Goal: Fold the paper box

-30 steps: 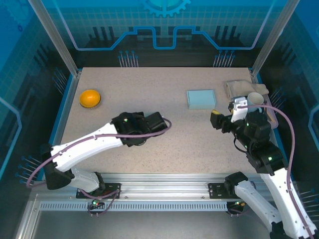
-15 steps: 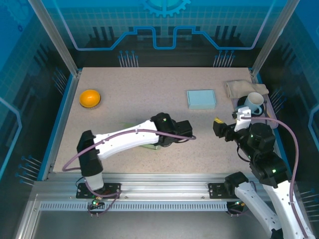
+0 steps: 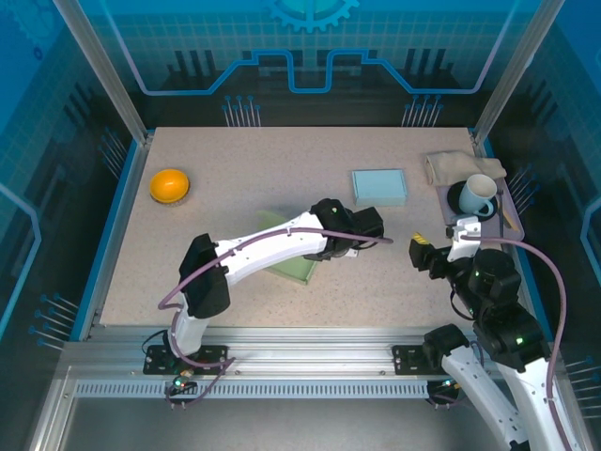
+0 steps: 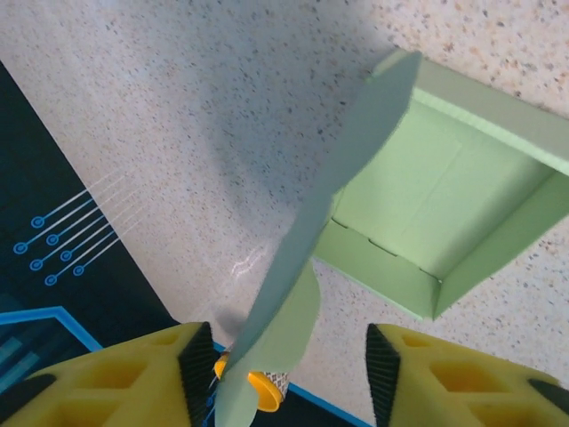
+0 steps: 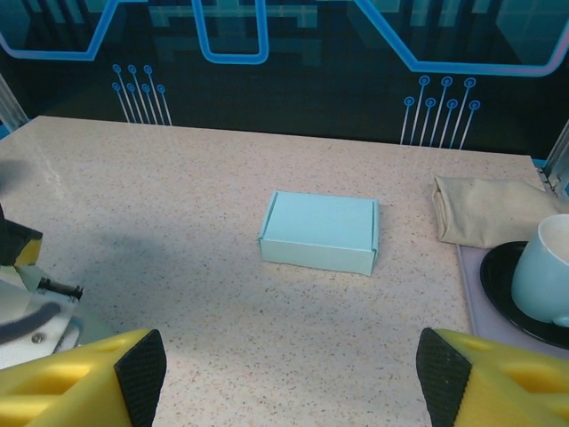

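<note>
We find the green paper box (image 3: 299, 268) on the table (image 3: 235, 160), just below the middle of the top view. It lies partly under the left arm, which stretches across it toward the right. In the left wrist view the box fills the upper right as an open tray with its walls standing. One long flap (image 4: 302, 267) rises from its corner toward the camera and passes between the yellow fingers (image 4: 116, 382). The left gripper (image 4: 291, 342) has its jaws well apart, far wider than the thin flap. The flap runs close by the finger at the lower left, and we cannot tell whether they touch.

The right gripper (image 5: 289, 365) has its jaws spread wide with nothing between them. Its wrist view shows a closed light blue box (image 5: 320, 231) mid-frame. A folded beige cloth (image 5: 489, 209) lies at the right edge, with a pale cup (image 5: 547, 267) on a black saucer (image 5: 502, 285) below it. An orange bowl (image 3: 170, 184) sits at the table's upper left in the top view, well apart from both arms.
</note>
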`<move>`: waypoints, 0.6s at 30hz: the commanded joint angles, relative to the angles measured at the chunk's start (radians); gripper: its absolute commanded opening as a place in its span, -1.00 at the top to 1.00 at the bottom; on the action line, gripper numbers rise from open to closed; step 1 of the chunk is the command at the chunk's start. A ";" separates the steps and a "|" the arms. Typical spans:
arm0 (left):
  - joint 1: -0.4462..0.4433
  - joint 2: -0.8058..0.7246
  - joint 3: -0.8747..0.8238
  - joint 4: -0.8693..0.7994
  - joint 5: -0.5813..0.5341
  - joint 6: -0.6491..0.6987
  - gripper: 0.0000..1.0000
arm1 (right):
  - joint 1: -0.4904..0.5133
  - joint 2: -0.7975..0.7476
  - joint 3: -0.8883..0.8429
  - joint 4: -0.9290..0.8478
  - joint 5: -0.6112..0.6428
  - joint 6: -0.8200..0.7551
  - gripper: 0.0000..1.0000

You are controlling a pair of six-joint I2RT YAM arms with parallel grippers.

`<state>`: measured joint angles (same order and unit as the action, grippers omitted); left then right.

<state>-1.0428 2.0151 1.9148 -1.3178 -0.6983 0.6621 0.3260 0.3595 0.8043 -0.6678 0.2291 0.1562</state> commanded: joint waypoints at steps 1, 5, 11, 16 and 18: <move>0.005 -0.013 0.048 0.031 0.038 -0.011 -0.11 | -0.011 -0.008 -0.010 -0.024 0.028 0.007 -0.54; 0.006 -0.087 0.073 0.040 0.094 -0.059 -0.14 | -0.011 -0.004 -0.020 -0.013 -0.018 -0.002 -0.55; 0.065 -0.378 -0.070 0.212 0.285 -0.155 -0.20 | -0.011 0.053 -0.047 0.056 -0.140 -0.036 -0.52; 0.320 -0.707 -0.376 0.419 0.543 -0.605 -0.22 | -0.007 0.172 -0.042 0.096 -0.163 0.016 -0.42; 0.438 -0.815 -0.550 0.528 0.664 -0.747 -0.22 | -0.003 0.233 -0.034 0.108 -0.188 0.052 -0.40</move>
<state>-0.7078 1.2743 1.5265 -0.9215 -0.2745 0.2180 0.3264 0.5392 0.7639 -0.6048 0.0944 0.1589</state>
